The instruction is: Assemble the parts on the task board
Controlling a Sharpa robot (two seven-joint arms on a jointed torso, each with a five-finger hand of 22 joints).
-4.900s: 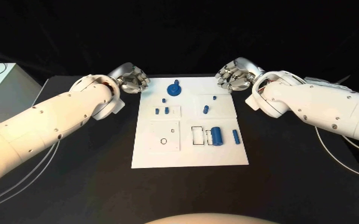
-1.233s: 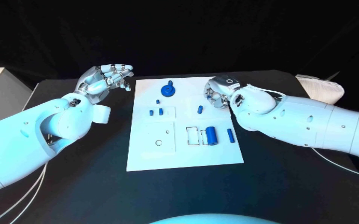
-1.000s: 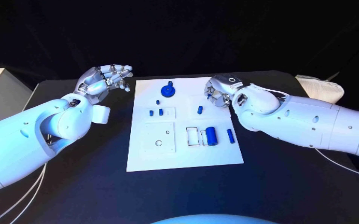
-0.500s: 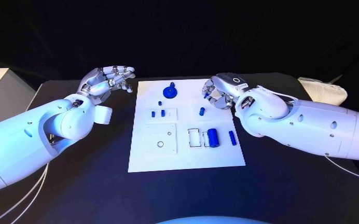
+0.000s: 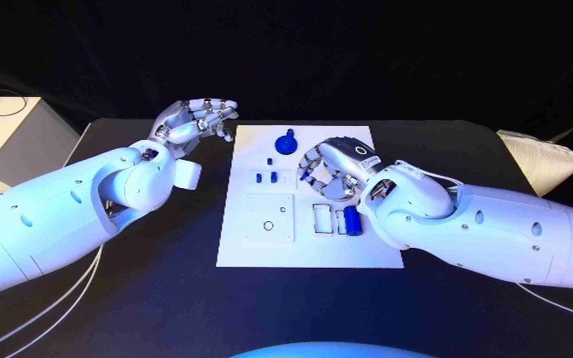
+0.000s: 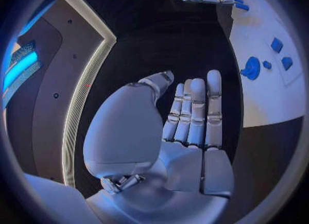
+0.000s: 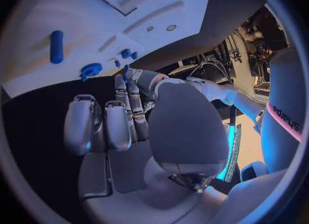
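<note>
We see the flat white task board [image 5: 301,250] mid-table, small blue parts [image 5: 286,142] scattered on it. Our right hand [image 5: 327,166] hovers over its centre, fingers partly curled, holding a small blue part. Our left hand [image 5: 196,120] hangs beside the board's far corner, fingers loosely spread, empty.

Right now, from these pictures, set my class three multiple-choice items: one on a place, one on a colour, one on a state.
1. The silver left hand is:
A) over the middle of the white task board
B) beside the board, over the black table
C) under the board

2. The small parts on the board, like the round one, are:
A) red
B) blue
C) yellow

3. The left hand:
A) grips a part
B) presses the board
C) holds nothing, fingers straight

Key: 1B, the head view shows it off the board's edge. 2B, all look blue. 3C, the left wrist view shows a bare palm.
</note>
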